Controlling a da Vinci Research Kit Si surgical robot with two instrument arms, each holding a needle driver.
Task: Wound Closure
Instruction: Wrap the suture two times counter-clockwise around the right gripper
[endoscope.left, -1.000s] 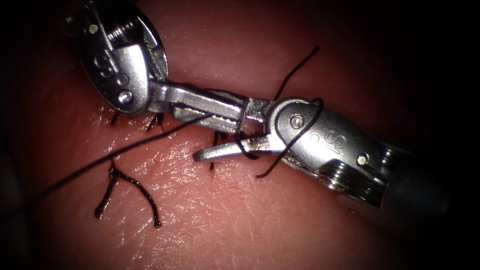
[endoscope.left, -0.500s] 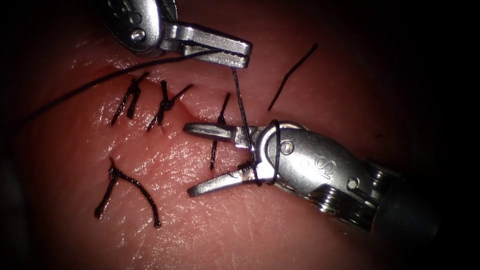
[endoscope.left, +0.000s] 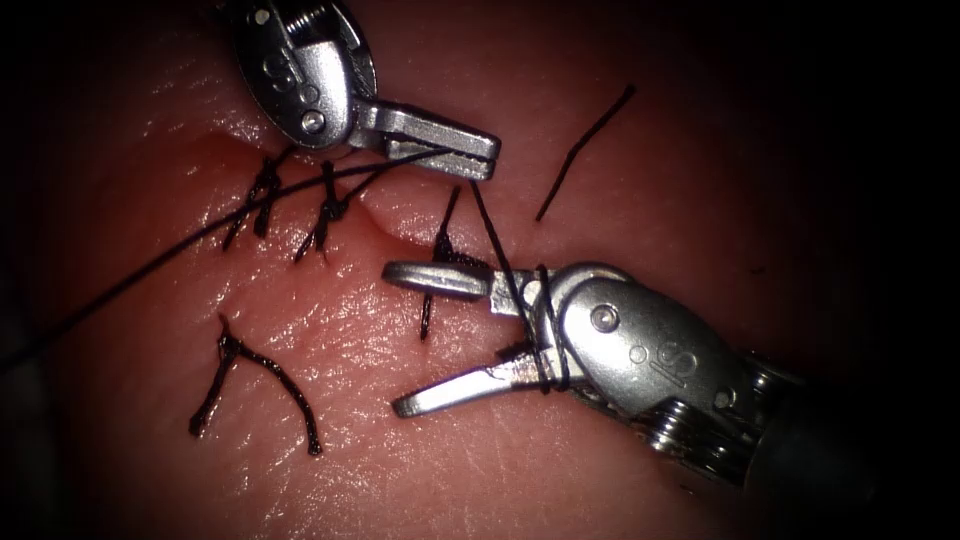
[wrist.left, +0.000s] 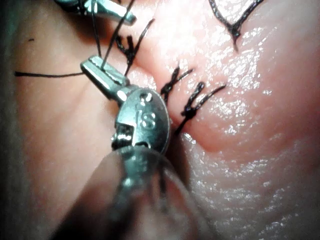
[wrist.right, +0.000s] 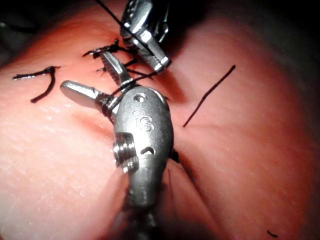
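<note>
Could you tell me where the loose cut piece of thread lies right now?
In the endoscope view the cut piece of thread lies on the tissue, right of the left tool and above the right tool.

The left arm's tool (wrist.left: 102, 75) clamps its jaws on black thread (wrist.left: 47, 75) above the pink tissue (wrist.left: 250, 150). Just beside it, knotted stitches (wrist.left: 192, 102) cross the cut, while the right arm's tool (wrist.left: 107, 9) hovers close by.
</note>
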